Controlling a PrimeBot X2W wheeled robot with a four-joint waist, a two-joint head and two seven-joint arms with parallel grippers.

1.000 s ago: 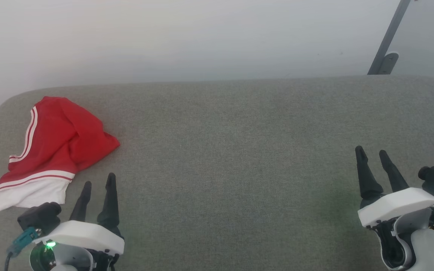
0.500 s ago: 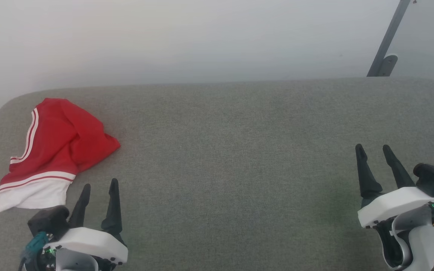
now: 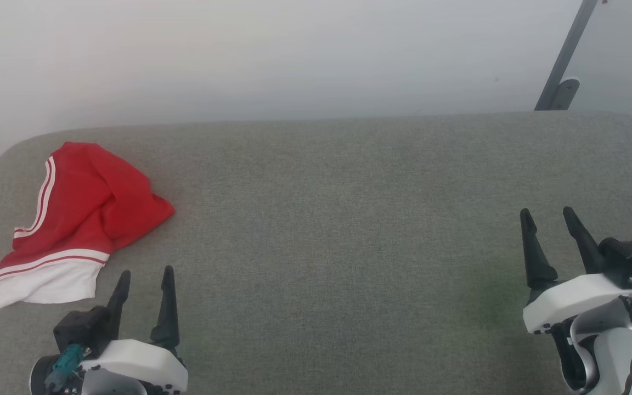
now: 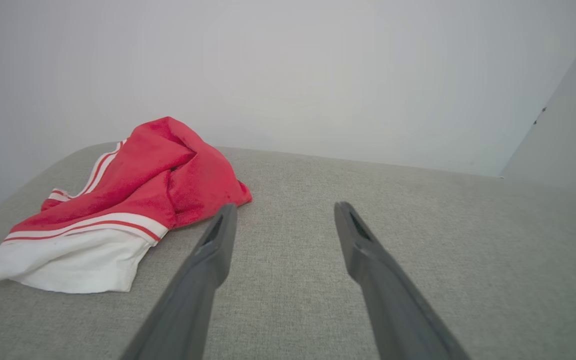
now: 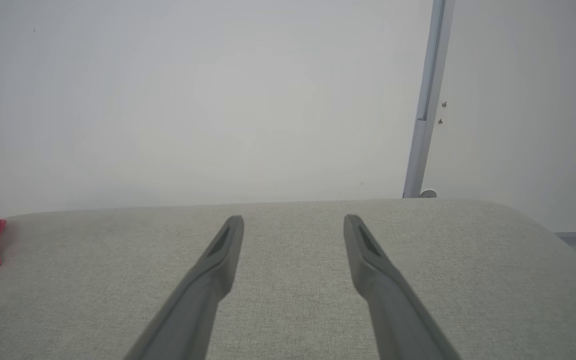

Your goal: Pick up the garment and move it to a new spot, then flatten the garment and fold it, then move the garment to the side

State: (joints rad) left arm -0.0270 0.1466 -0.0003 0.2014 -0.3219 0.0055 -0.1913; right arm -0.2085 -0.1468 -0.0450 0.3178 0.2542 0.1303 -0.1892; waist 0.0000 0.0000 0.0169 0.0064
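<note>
The red jersey (image 3: 83,214) lies crumpled on the grey fabric-covered surface (image 3: 338,219) near its rounded far-left corner, with the red body toward the back edge and the white sleeve end close to the left edge, all of it resting on the fabric. The back edge runs straight along the pale wall (image 3: 294,55) and curves down at both ends; at the far right a slanted metal post (image 3: 565,55) rises behind it. A broad stretch of bare grey fabric runs from the jersey's right-hand fold across the middle to the right side. The left gripper (image 3: 146,270) sits at the near edge, just beside the white sleeve end but apart from it, jaws spread wide and holding nothing; in the left wrist view its fingers (image 4: 208,260) point past the jersey's near right fold. The right gripper (image 3: 546,210) is at the near right, well apart from the jersey, jaws likewise spread wide over bare fabric. Count: one jersey, two striped white-and-red trim bands showing on it, two grippers, two dark fingers on each, one post
</note>
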